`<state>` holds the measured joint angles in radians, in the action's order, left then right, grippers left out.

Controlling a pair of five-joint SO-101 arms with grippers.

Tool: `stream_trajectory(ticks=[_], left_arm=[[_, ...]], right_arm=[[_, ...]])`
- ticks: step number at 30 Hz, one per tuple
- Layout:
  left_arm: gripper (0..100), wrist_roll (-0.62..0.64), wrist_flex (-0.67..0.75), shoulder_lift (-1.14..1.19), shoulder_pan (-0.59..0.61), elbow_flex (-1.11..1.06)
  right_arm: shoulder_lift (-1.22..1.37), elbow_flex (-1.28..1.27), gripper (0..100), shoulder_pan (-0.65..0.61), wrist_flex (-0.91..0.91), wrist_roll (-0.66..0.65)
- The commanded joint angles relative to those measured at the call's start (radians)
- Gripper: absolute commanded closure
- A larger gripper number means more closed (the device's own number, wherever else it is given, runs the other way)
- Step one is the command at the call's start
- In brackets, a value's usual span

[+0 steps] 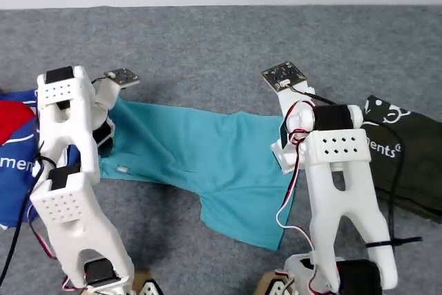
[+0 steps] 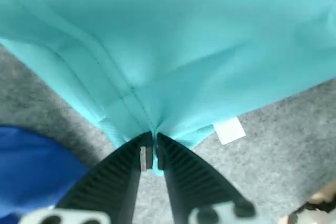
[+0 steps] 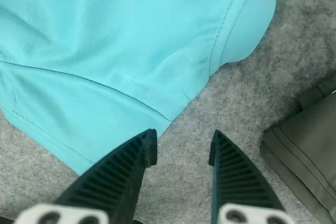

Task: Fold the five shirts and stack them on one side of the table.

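Observation:
A teal shirt [image 1: 207,157] lies spread across the middle of the grey table [image 1: 221,46]. My left gripper [image 2: 154,153] is shut on the teal shirt's [image 2: 173,51] edge at the shirt's left side, cloth bunched between the black fingers [image 2: 123,174]. A white label [image 2: 229,130] shows beside the pinch. My right gripper [image 3: 181,148] hangs part open well above the carpet, beside the hem of the teal shirt [image 3: 105,51] at the shirt's right side. A dark olive shirt [image 1: 404,157] lies at the right edge, a blue and red one [image 1: 17,150] at the left.
The dark olive shirt's corner [image 3: 304,145] lies close to my right gripper. Blue cloth [image 2: 31,166] sits next to the left gripper. The far half of the table is bare grey carpet.

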<state>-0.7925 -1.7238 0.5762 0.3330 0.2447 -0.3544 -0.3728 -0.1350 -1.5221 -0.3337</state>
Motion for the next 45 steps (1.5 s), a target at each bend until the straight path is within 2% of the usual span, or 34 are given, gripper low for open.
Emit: stream_trajectory(ticks=[1, 7, 11, 16, 25, 27, 30, 35, 40, 45], left_arm=[[100, 0.003, -0.032, -0.101, 0.020, -0.065], [100, 0.000, -0.028, -0.226, 0.038, -0.189], [99, 0.000, -0.012, -0.226, 0.038, -0.189], [92, 0.003, -0.006, -0.239, 0.040, -0.188], [91, 0.000, -0.003, -0.368, 0.043, -0.183], [92, 0.021, 0.041, -0.411, 0.043, -0.166], [92, 0.186, 0.201, -0.445, 0.040, -0.159], [98, 0.365, 0.391, -0.388, -0.029, -0.159], [99, 0.428, 0.528, -0.269, -0.120, -0.156], [99, 0.440, 0.638, -0.138, -0.147, -0.154]], right_arm=[[-0.038, 0.083, 83.3, 0.013, -0.004, 0.000], [-0.038, 0.083, 83.3, 0.012, 0.005, 0.000], [-0.036, 0.083, 83.3, 0.007, 0.007, 0.000], [-0.036, 0.083, 83.0, 0.012, 0.031, 0.003], [-0.035, 0.094, 83.1, 0.015, 0.131, 0.008], [-0.025, 0.091, 83.2, 0.015, 0.205, 0.009], [0.012, 0.087, 83.7, 0.015, 0.354, 0.009], [0.177, 0.094, 99.6, 0.013, 0.602, 0.009], [0.354, 0.095, 99.1, -0.010, 0.730, 0.009], [0.506, 0.101, 98.8, -0.007, 0.826, 0.002]])
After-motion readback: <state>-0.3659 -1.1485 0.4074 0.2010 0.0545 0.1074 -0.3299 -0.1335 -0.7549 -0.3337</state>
